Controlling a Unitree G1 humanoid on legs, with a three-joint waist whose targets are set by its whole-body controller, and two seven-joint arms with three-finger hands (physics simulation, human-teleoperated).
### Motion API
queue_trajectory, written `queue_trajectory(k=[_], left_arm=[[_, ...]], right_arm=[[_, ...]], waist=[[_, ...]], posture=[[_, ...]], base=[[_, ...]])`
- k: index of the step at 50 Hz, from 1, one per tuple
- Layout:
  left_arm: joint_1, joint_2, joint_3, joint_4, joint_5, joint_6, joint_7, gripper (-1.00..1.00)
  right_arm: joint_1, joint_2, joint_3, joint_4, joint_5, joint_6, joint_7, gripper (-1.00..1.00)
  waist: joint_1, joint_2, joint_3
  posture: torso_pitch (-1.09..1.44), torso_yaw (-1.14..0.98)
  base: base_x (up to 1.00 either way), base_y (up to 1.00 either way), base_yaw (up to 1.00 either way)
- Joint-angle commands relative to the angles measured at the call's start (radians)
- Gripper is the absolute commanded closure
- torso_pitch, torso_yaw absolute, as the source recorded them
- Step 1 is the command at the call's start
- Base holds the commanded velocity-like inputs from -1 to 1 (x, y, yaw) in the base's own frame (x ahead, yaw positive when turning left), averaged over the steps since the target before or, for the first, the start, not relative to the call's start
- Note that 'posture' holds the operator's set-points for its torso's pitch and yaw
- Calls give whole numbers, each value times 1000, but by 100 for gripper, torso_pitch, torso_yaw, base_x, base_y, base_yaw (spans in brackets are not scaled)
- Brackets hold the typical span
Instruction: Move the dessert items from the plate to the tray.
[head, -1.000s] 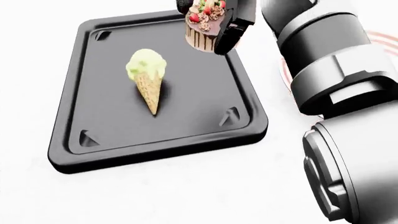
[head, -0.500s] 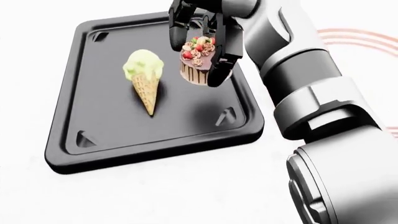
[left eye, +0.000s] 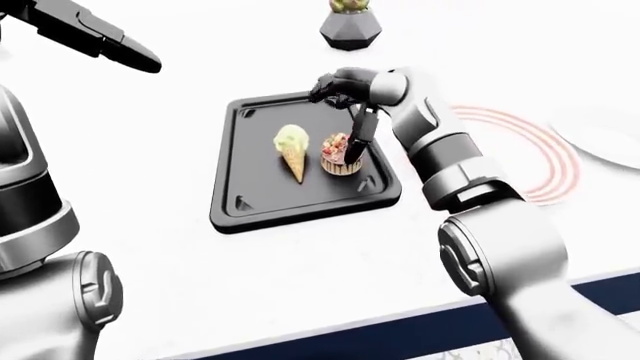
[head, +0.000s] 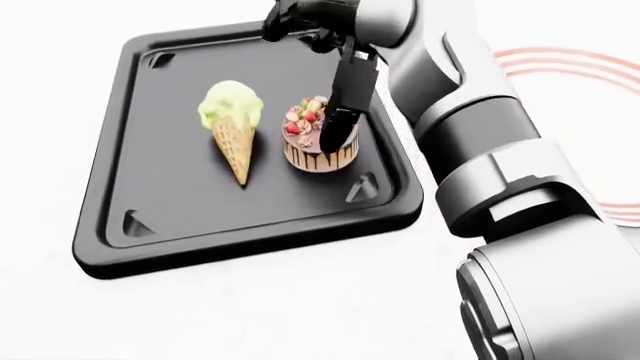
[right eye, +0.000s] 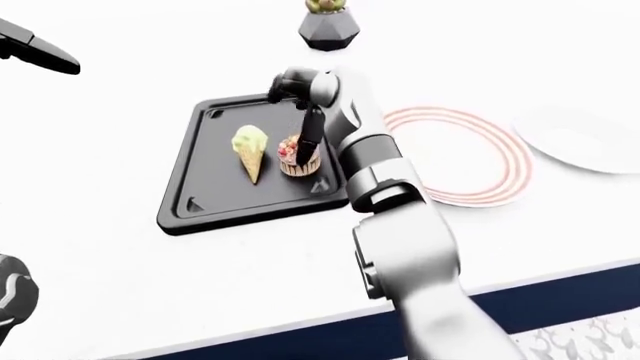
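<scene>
A grey faceted pot (left eye: 350, 30) and a white plate with red rings (right eye: 455, 154) sit nearby. On the black square tray (head: 150, 202), the green ice cream cone (head: 231, 127) points its tip down the head view, beside the upright chocolate cake (head: 318, 142). The right hand (head: 330, 45) is spread, one finger touching the cake.

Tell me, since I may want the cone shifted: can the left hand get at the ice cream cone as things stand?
Probably yes. The ice cream cone lies uncovered on the tray, and the left hand hangs open up at the left-eye view's left. The right hand and cake sit on the cone's other side.

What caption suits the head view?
Right hand opening above a small cake set beside an ice-cream cone on the black tray.
</scene>
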Motion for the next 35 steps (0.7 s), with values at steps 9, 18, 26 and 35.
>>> queue_trajectory(k=[9,18,26,35], left_arm=[[-34,14,10,-24,3,-15,13,-100],[-42,17,7,-15,8,-20,10,-100],[-43,29,14,-46,15,5,-6,-100],[-32,33,22,-54,9,4,-4,-100]], right_arm=[[-78,-21,-16,-36,15,-2,-14,-100],[-226,-107,-59,-72,78,47,22,-100],[-184,-191,-104,-422,136,238,138,-100],[-38,-281,-175,-736,210,437,116,-100]], waist=[[1,4,-33],[4,4,-27],[6,-10,-18],[15,-21,-19]], posture=[[0,0],[0,0],[0,0],[0,0]], base=[[0,0,0],[0,0,0],[0,0,0],[0,0,0]])
